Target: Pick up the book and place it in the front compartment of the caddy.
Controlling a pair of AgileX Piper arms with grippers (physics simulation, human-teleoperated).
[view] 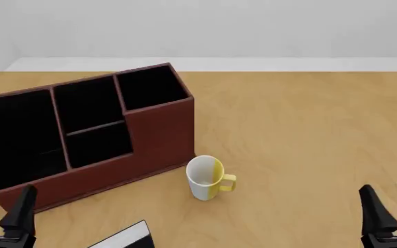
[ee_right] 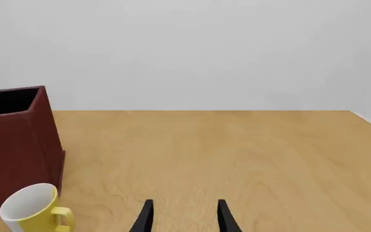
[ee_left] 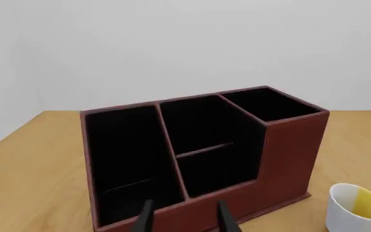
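Observation:
The book point(view: 125, 238) lies flat at the near table edge, only its white-grey panel and black border showing, cut off by the picture. The reddish-brown caddy point(view: 158, 135) stands angled at the left, its black cells open upward, and appears again as the caddy point(ee_left: 290, 154) and the caddy point(ee_right: 18, 140). My left gripper point(view: 2, 207) is open just in front of the caddy's near-left corner, left of the book. My right gripper point(view: 394, 209) is open at the near right, far from both. Nothing sits between the left gripper's fingers point(ee_left: 184, 218) or the right gripper's fingers point(ee_right: 184, 218).
A white-and-yellow mug point(view: 206, 177) stands beside the caddy's near-right corner, handle to the right, behind the book; the mug point(ee_left: 354, 208) and mug point(ee_right: 32, 211) show in both wrist views. Bare wooden table point(view: 309, 134) stretches right of it.

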